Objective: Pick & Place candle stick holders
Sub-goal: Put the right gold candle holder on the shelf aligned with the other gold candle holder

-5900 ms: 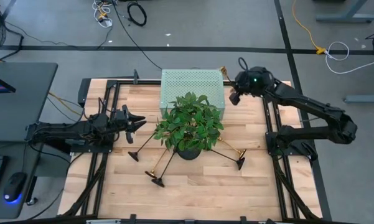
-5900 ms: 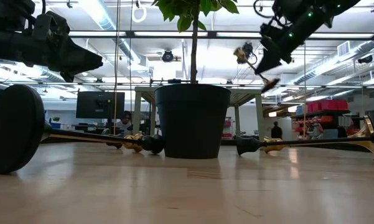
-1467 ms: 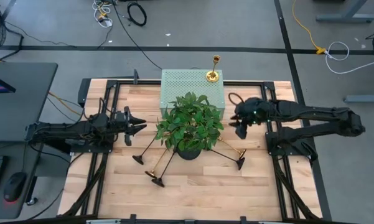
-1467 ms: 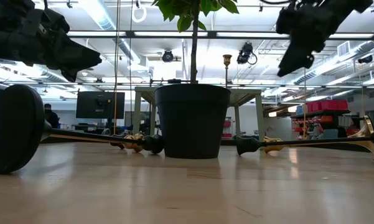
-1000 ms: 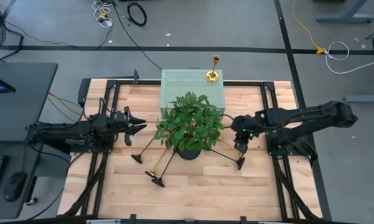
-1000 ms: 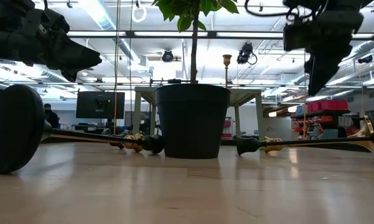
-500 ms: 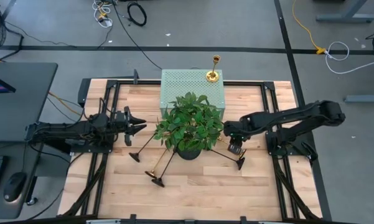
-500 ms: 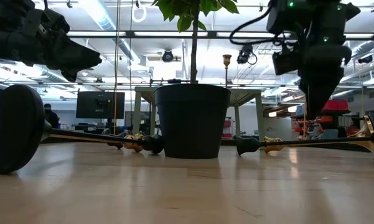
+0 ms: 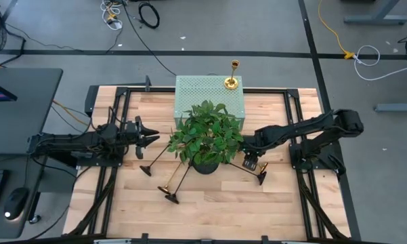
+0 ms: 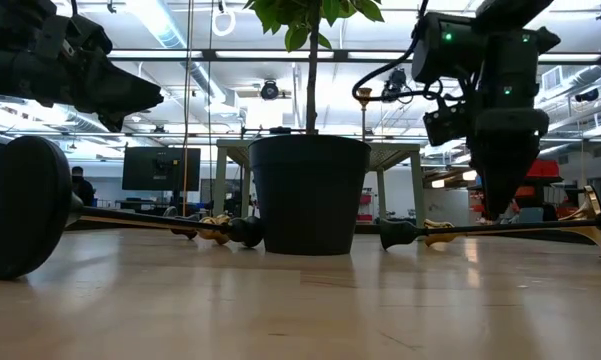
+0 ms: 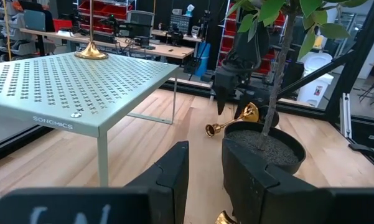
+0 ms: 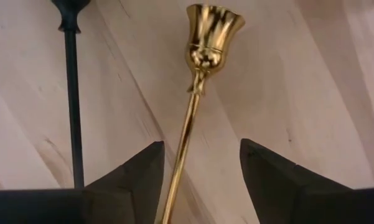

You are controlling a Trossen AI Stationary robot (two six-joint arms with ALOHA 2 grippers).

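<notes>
Upright on the perforated box [image 9: 208, 91] stands one gold candlestick [image 9: 231, 76].

Grey floor [image 9: 210, 41] strewn with cables [image 9: 149, 13]; dark desk [image 9: 20, 102] beside the table; ceiling striplights [image 10: 170, 25] overhead.

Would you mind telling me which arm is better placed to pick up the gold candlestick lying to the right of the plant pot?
The right. Its gripper hangs open directly over that gold candlestick, fingers on either side of the stem. The left gripper waits across the plant, farther away.
</notes>
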